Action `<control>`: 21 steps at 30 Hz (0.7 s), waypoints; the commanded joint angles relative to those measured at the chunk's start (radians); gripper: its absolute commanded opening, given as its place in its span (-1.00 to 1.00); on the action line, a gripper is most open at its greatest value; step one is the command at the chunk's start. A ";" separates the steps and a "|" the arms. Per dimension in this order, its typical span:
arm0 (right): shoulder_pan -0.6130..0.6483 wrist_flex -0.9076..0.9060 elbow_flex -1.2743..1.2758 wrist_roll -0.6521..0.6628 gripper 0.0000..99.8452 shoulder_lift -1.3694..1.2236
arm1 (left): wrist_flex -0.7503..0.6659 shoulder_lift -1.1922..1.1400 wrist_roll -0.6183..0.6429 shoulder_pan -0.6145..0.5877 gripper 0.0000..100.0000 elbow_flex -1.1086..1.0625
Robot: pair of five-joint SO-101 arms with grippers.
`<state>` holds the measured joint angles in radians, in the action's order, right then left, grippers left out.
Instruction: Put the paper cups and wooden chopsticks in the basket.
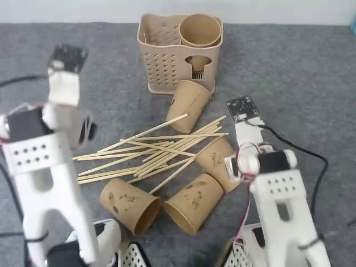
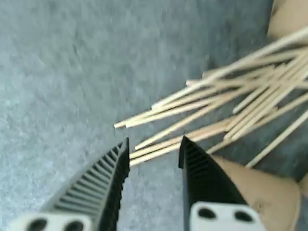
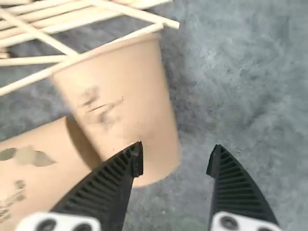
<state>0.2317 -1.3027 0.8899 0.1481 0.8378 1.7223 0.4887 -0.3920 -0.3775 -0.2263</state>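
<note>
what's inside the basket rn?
One paper cup stands upright, mouth up, in one compartment of the basket. In the other compartment I see bare perforated wall; its floor is hidden behind the front wall.

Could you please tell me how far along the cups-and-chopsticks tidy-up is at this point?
Done: one paper cup stands in the basket. In hand: nothing; the left jaws are open over the wooden chopsticks, and the right jaws are open by a lying cup. Left: four cups on the carpet and all the chopsticks.
</note>
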 commanded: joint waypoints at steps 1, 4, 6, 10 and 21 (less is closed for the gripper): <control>0.047 -0.048 -0.018 0.025 -0.54 0.142 | 0.032 0.066 -0.087 -0.021 -0.67 -0.104; 0.124 -0.093 -0.014 0.025 -0.53 0.199 | 0.032 0.064 -0.169 -0.015 -0.67 -0.200; 0.202 -0.114 -0.012 0.071 -0.53 0.209 | 0.034 0.068 -0.232 -0.014 -0.67 -0.252; 0.463 -0.151 0.031 0.207 -0.53 0.191 | 0.034 0.064 -0.338 -0.021 -0.67 -0.320; 0.788 0.007 0.068 0.130 -0.36 -0.008 | -0.063 0.071 -0.367 -0.021 -0.67 -0.493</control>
<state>0.9958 -1.3472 0.9636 0.3199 0.9053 1.7100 0.5194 -0.7511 -0.3928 -0.7004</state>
